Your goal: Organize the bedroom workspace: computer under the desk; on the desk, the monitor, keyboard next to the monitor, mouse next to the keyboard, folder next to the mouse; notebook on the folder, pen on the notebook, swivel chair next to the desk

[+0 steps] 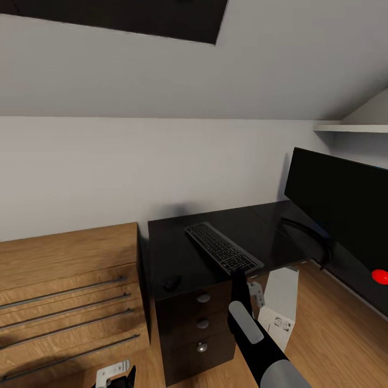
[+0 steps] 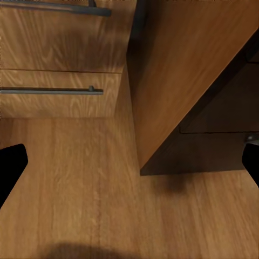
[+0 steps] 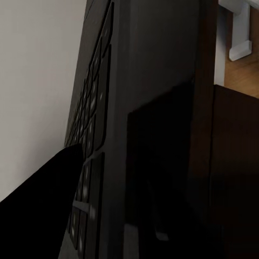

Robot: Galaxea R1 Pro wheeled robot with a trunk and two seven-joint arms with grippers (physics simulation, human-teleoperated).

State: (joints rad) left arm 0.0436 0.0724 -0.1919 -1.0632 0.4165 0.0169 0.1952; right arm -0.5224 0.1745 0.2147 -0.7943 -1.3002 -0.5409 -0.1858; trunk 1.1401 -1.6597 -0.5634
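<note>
The right gripper (image 1: 237, 275) sat at the near end of the keyboard (image 1: 223, 248), which lay slanted on the black desk (image 1: 172, 253); whether it gripped, I couldn't tell. The mouse (image 1: 171, 282) rested near the desk's front edge, the monitor (image 1: 345, 210) stood rightward, and the left gripper (image 1: 119, 376) hung low, jaws spread wide.

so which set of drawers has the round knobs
The dark drawers under the black desk; the light oak drawers beside them have long bar handles.
</note>
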